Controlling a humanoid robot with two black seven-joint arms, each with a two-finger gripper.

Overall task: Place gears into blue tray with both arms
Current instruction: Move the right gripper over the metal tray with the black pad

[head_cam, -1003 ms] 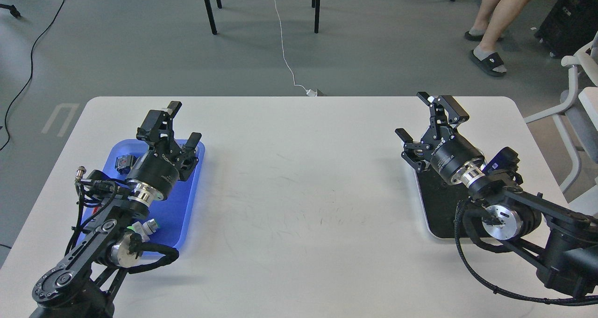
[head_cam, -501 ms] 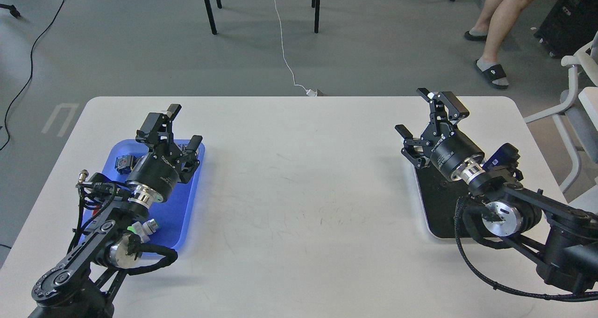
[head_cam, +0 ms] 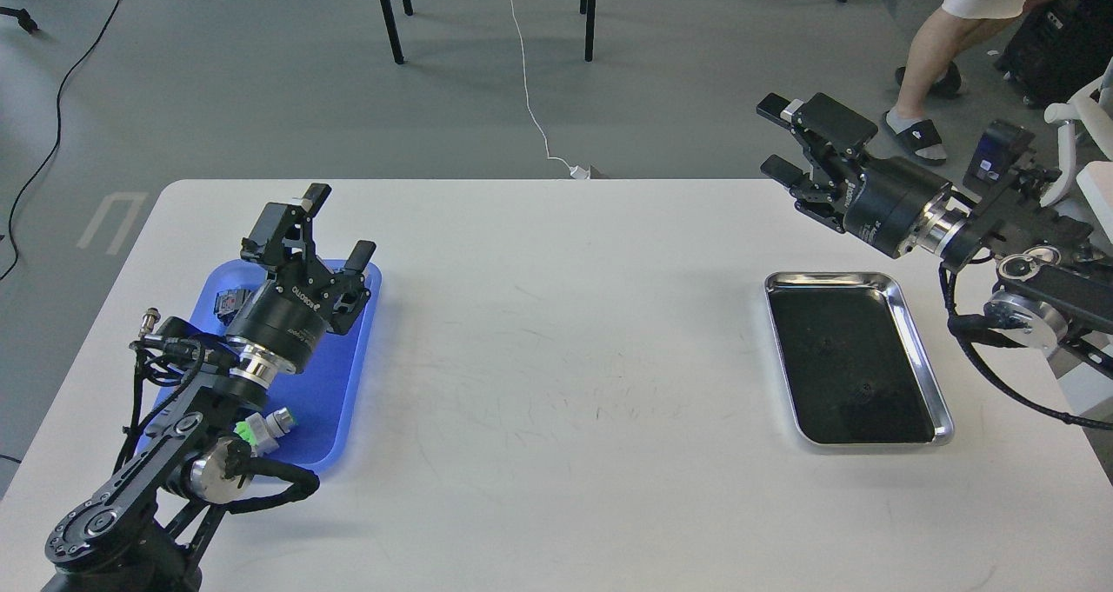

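Left claw (head_cam: pixel 335 227) spread empty over blue tray (head_cam: pixel 343 375); right claw (head_cam: pixel 780 138), seemingly gaping empty, lifted off metal tray (head_cam: pixel 922 349) holding two faint gears (head_cam: pixel 864 389).

blue tray (head_cam: pixel 348 375): near half hidden under left arm | gears (head_cam: pixel 864 389): two faint specks, perhaps, below right gripper (head_cam: pixel 783 140)

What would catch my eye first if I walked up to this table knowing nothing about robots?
Probably the two black arms: the left hand hangs open over a bright blue tray at the table's left side, while the right hand is raised, open, over the right side. Next, the shiny metal tray with a black inside, lying uncovered on the right. Behind the table, a person's bare leg in a sandal stands on the grey floor.
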